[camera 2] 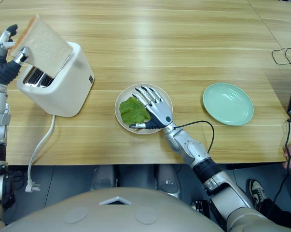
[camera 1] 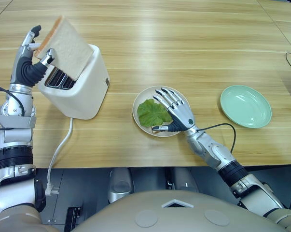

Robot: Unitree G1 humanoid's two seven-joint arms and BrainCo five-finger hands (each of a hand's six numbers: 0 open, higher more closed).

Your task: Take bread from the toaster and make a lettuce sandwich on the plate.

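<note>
Pinched at its crust edge in the left hand: one bread slice, tilted and raised over the slots of the white toaster, lower corner close to the slot and possibly not clear of it. Spread flat and holding nothing: the right hand, laid over the right part of the white plate, fingertips just beside the lettuce lying on that plate. Well apart to the right on the table: a green plate. Bread likely light, soft and pale, not browned by toasting, and easy to crush in the middle; best kept by the edge with a light pinch, not squeezed across the face. Some risk of swinging or slipping from so small a hold near one corner, so worth carrying slowly. Lettuce limp, thin, probably slick and prone to cling or slide; better taken at the leaf's rim than pinched in the centre. Toaster perhaps light enough to shift if bumped, its unplugged cord hanging off the near table edge.
</note>
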